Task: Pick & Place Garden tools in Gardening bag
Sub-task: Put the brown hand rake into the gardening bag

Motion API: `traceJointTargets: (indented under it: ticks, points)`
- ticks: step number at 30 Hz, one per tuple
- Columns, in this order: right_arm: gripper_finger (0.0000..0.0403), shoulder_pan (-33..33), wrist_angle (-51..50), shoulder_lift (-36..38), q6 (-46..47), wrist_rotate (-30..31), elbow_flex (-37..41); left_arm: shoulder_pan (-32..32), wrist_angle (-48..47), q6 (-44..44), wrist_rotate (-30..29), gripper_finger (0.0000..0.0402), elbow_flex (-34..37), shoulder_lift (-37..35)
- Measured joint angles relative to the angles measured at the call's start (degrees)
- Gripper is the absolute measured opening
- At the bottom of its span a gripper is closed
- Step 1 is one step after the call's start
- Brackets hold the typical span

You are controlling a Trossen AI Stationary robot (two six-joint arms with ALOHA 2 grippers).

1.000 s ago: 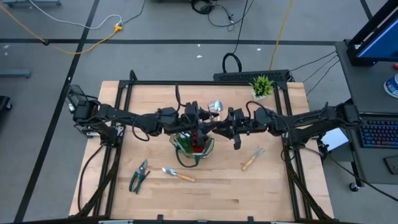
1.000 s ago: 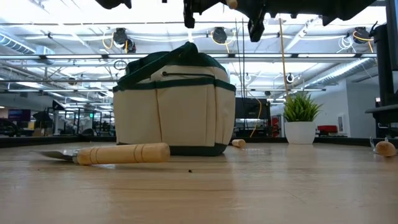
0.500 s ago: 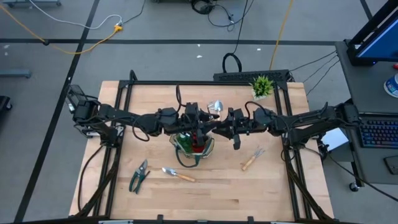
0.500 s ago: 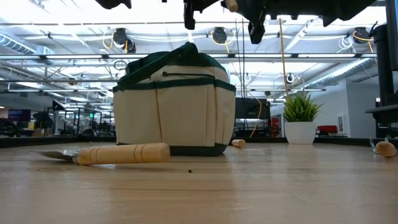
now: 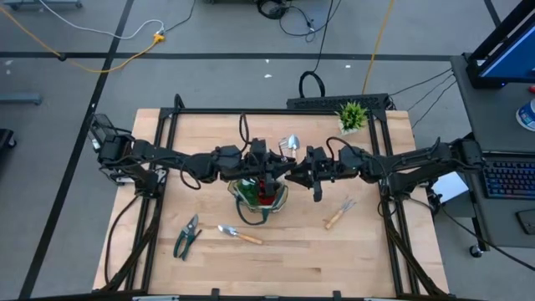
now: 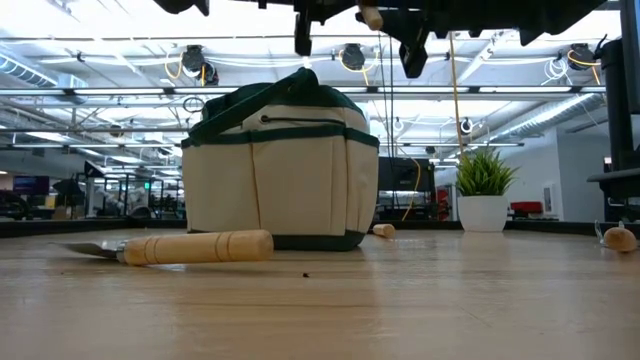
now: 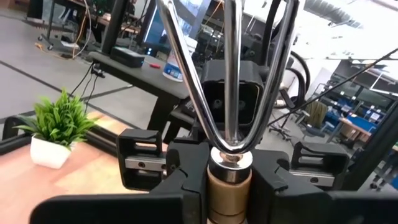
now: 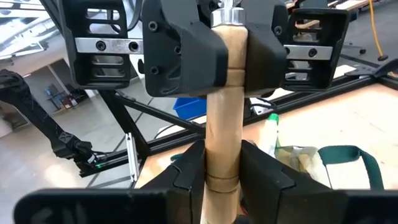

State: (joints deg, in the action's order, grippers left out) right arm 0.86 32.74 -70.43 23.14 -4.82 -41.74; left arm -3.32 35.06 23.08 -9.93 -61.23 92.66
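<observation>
Held hand fork shifted slightly; wood table, workshop beyond.

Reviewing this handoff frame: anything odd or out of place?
Yes: both pincers grip one hand fork above the bag: left pincer by the metal neck, right pincer lower on its wooden handle. Nothing spilled or damaged.

A small potted plant stands at the table's far edge, right of centre, in a white pot. Beyond it on the floor lie black cables and a yellow cord. At the right sits a keyboard, perhaps on a desk.
</observation>
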Motion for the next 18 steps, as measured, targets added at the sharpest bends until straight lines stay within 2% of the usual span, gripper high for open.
traceJointTargets:
  ticks: [4, 8, 18]
  points:
    - [0.0085, 0.02, -0.93, -0.01, 0.05, -0.21, 0.01, -0.8, -1.63, -0.2, -0.16, 0.006, 0.0, -0.28]
    - [0.0086, 0.02, -1.49, 0.17, 0.65, -0.11, -0.04, -1.81, -7.28, -0.4, -1.07, 0.006, 0.07, -1.58]
    - [0.0088, -0.11, -3.09, 0.48, 0.85, 0.05, -0.08, -5.21, -20.78, -0.34, -8.32, 0.006, 0.13, -7.66]
